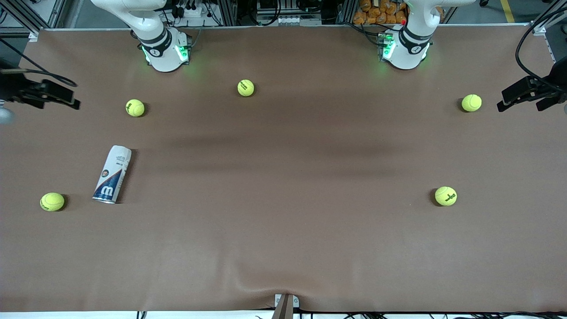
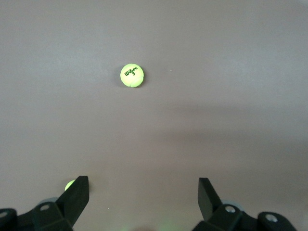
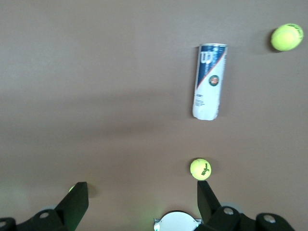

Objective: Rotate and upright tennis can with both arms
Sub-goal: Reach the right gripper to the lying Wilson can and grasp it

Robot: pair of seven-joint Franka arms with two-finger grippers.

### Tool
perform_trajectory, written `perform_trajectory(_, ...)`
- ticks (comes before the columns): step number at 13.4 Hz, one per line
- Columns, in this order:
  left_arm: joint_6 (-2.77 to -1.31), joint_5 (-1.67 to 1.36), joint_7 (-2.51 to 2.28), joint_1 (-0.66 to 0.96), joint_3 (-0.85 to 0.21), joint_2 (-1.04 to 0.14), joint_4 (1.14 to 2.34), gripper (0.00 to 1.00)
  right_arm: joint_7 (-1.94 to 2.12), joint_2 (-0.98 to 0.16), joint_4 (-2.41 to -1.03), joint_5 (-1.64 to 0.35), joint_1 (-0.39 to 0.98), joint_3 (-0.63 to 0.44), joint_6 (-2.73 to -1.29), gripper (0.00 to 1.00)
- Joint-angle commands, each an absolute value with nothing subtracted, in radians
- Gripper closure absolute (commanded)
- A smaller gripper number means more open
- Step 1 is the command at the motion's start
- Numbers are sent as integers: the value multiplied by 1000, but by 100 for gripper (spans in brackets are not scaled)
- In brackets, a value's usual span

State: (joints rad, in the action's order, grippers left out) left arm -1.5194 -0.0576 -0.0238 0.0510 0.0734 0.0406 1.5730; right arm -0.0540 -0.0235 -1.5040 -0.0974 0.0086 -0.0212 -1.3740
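Nearest things: a tennis ball (image 1: 52, 201) by the right arm's end of the table (image 1: 283, 248), and another ball (image 1: 445, 196) toward the left arm's end.
Tennis can: the tennis can (image 1: 112, 174) lies flat on its side, just beside the first ball, silver rim toward the front camera, white end pointing toward the right arm's base (not quite square to the table edge).
Other balls: three more sit nearer the bases, well apart (image 1: 135, 107) (image 1: 246, 87) (image 1: 471, 103).
Right hand: the right hand (image 3: 139, 204) hangs high over the table, fingers spread wide, holding nothing; the can shows in its wrist view.
Left hand: the left hand (image 2: 142, 192) is likewise wide and empty, over the left arm's end, well away from the can.
Step in hand: the right arm is moving toward the can; the left arm waits.
Next move: probably the right hand descends to the can, and the left stays at its end of the table.
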Motion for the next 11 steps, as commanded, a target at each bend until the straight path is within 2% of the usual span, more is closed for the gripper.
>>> perform_trajectory(1,-1505,-72,-14,49,77,35,1562,0,-55,-57,-1493,-109,38,-26,-1378,0)
perform_trajectory(6,-1505,-72,-14,49,75,35,1563,0,-69,-138,-1508,-106,106,-26,-1267,0)
perform_trajectory(8,-1506,-72,-14,49,75,34,1563,0,-69,-236,-1531,-100,95,-28,-1282,0)
perform_trajectory(11,-1506,-72,-15,49,75,29,1563,0,-55,-401,-1529,-90,-16,-32,-1501,0)
